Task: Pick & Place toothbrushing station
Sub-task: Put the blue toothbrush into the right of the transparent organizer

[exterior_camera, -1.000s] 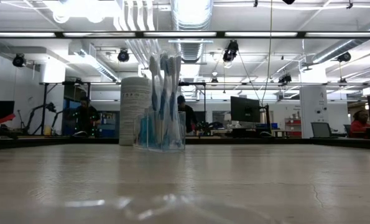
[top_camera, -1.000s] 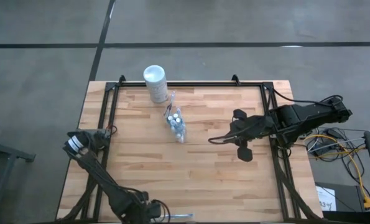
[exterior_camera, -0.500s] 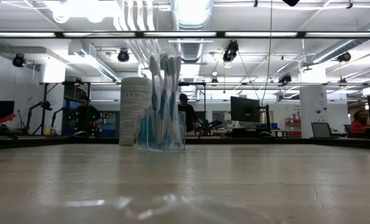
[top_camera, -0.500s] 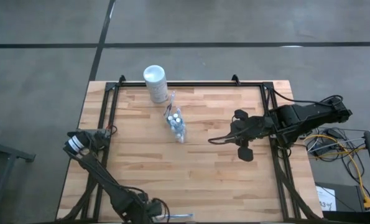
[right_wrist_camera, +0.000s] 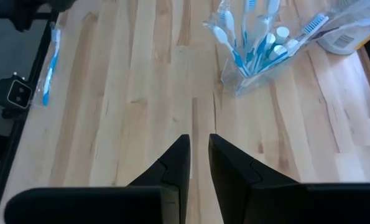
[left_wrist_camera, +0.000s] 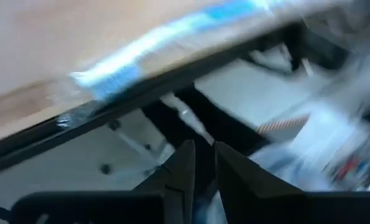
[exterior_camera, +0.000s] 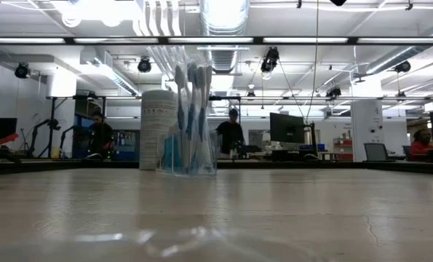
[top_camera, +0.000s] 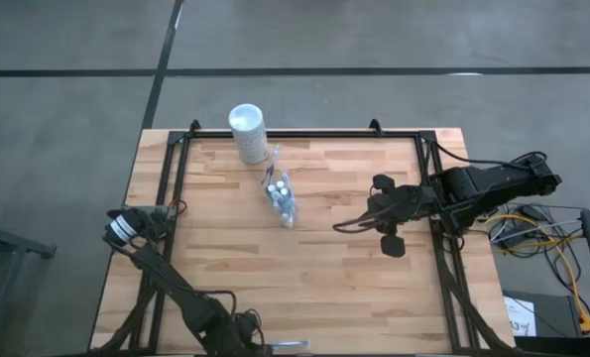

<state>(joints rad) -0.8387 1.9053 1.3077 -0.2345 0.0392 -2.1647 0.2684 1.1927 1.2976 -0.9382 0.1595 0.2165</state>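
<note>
**Jaws nearly closed and empty, station untouched**

Jaws on both arms are seen drawn almost together, only a thin slit left between the fingers, and nothing is held in either. The right gripper [top_camera: 388,241] is poised above the worktop [top_camera: 334,268], well to the right of the toothbrushing station [top_camera: 282,201], and is pointed toward it in the right wrist view. The left gripper [left_wrist_camera: 201,163] is hung off the near edge of the worktop, where a loose toothbrush [left_wrist_camera: 166,37] is lying close to the rim.

The station is found standing upright just in front of the white cylinder [top_camera: 247,133], brushes bristling out of its top. A light, stiff, slick piece is to be expected: clear plastic, thin-walled, easily tipped by its tall load. A hold low across the two flat side walls would be judged safest, below the brush handles, and the jaws would first have to be widened.
</note>
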